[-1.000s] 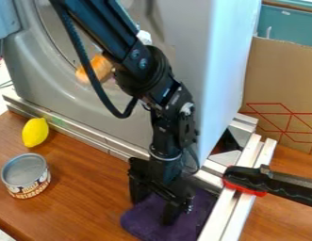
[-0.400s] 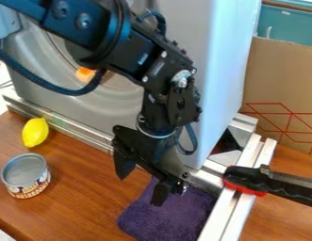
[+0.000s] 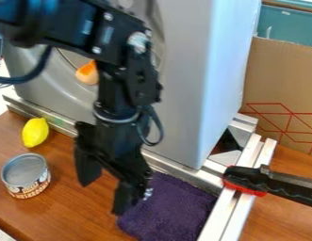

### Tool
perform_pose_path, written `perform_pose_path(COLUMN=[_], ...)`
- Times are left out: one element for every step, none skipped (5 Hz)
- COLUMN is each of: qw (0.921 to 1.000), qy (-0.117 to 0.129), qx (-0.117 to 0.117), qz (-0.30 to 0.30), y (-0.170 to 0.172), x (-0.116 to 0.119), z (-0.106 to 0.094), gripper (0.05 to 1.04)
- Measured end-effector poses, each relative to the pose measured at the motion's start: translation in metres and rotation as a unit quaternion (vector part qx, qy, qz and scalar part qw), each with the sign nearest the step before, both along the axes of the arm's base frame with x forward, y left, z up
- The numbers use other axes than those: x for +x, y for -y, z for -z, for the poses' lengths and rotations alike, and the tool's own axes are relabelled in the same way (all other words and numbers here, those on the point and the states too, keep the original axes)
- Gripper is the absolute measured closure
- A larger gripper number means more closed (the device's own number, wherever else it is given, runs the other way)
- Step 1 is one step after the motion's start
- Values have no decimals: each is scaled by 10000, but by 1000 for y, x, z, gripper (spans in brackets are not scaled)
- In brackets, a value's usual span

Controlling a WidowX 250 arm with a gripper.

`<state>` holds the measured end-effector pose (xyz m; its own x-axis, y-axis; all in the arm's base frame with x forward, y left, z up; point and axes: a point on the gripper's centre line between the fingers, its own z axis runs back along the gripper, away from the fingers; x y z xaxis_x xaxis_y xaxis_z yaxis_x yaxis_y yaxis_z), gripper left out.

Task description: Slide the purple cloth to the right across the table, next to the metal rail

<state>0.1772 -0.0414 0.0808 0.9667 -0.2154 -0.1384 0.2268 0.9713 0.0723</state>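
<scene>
Jaws, apart, nearer the labelled can (image 3: pixel 26 175)

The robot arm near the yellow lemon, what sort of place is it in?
Probably a robot lab or workshop: a black robot arm hangs over a wooden table, and a clamp sits on metal rails.

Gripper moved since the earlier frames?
Yes. Judged against the fixed clamp, the gripper has shifted away from it, toward the can, from over the purple cloth to its near-can edge.
</scene>
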Motion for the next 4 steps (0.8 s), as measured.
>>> perform_pose_path(qw=[9992,9990,9979,9959], qy=[-232,-246,-203,120], qx=[-238,-29,250,456], qz=[-214,-378,-555,-775], y=[-29,-40,-64,-100], x=[-38,-61,-78,-89], z=[-13,-16,-13,-20], gripper=[83,83,83,83])
